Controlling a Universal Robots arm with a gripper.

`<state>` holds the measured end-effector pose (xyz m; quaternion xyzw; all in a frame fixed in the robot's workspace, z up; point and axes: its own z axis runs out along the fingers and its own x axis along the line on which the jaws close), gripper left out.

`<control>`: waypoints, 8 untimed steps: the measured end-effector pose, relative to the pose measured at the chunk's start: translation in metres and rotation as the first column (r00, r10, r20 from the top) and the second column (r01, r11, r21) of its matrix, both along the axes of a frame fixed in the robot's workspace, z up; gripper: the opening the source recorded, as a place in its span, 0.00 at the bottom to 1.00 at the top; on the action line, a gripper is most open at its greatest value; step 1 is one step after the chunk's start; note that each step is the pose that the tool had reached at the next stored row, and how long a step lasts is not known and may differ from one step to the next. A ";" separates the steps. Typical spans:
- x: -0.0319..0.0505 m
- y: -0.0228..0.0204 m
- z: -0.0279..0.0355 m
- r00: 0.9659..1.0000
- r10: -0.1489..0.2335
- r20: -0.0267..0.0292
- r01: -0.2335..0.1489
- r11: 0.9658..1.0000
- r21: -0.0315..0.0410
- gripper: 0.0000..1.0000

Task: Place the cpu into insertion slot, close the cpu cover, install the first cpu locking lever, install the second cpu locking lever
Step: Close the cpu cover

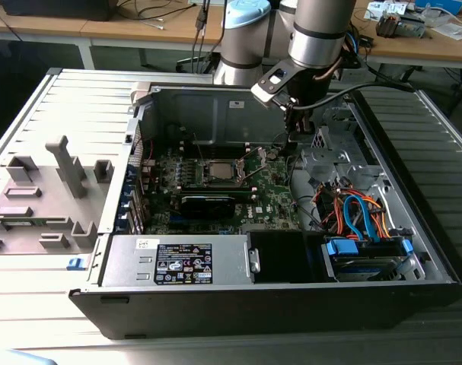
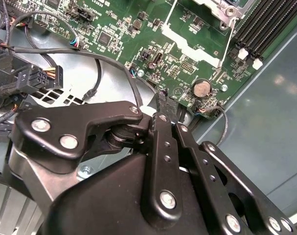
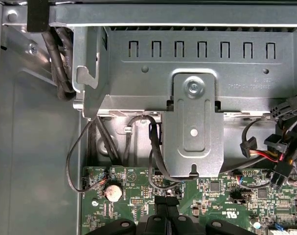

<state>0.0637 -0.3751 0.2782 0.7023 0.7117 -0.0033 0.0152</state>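
In the exterior view the insertion slot [image 1: 223,174] sits mid-board in the open computer case, with the silvery-grey cpu [image 1: 225,172] lying in it. A corner of the silvery cpu cover [image 2: 227,8] shows in the second wrist view. I cannot tell whether it lies fully down. Two thin silvery levers [image 2: 226,46] [image 2: 169,14] stick out from the socket, unlatched. My gripper [image 1: 294,135] hangs to the exterior view's right of the socket, over the board's edge, well apart from it. Its black fingers [image 2: 161,104] [image 3: 166,200] are shut together with nothing between them.
A long black card [image 1: 208,204] lies in front of the socket, and a power supply [image 1: 181,262] fills the case front. Blue and orange cables [image 1: 358,215] crowd the drive bay. A coin battery [image 2: 202,88] and loose black wires [image 3: 155,156] lie near the fingers. A grey fixture [image 1: 48,190] stands outside the case.
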 end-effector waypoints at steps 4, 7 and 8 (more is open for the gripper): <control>0.0016 0.0000 0.0000 1.000 0.000 0.000 0.000 1.000 0.000 0.11; 0.0031 0.0000 0.0000 1.000 0.000 0.000 0.000 1.000 0.000 0.11; 0.0032 0.0000 0.0000 1.000 0.000 0.000 0.000 1.000 0.000 0.11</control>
